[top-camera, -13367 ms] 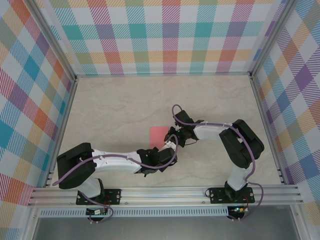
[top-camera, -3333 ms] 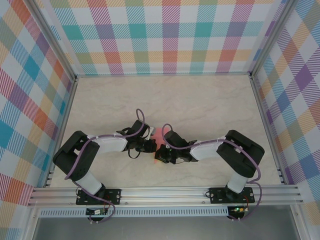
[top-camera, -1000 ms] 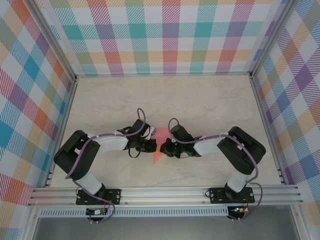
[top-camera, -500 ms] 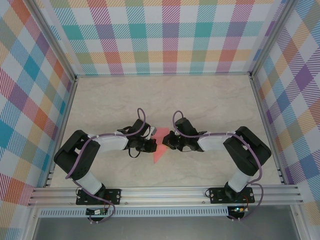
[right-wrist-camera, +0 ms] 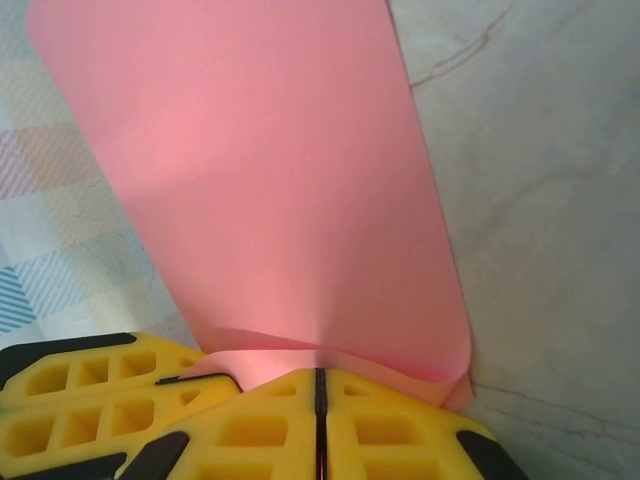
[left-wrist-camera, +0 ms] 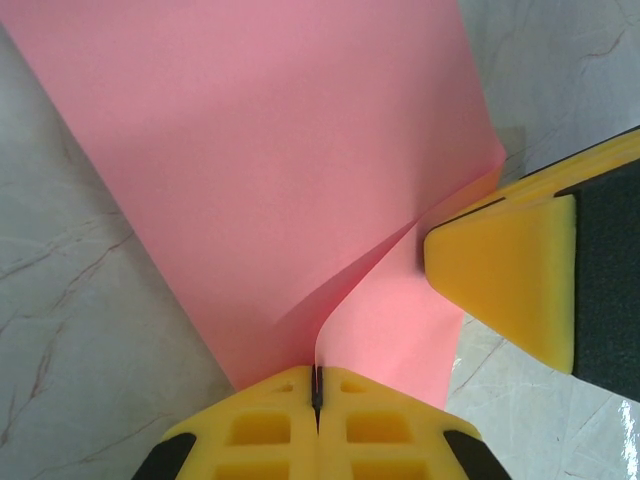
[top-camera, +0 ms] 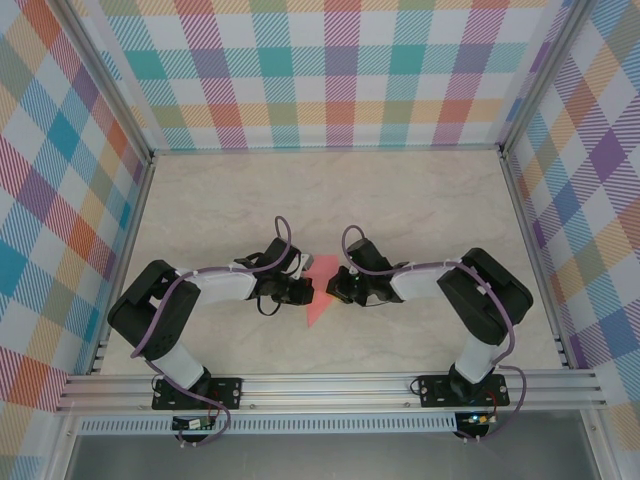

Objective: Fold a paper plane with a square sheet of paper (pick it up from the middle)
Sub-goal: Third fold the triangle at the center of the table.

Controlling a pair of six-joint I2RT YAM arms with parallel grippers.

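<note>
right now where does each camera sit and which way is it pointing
top: fixed above and behind the arms, looking down on the table; both arms show, left tool and right tool meeting at the pink paper.
left wrist: on the left arm, looking along its own shut fingers at the paper; a right tool finger shows too.
right wrist: on the right arm, looking along its own shut fingers at the paper.
shared: both wrist views show the same paper, pinched.

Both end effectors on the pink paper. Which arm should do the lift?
Left, probably: the left end effector is shut on the raised crease of the paper plane; the right end effector pinches nearer an edge.
</note>
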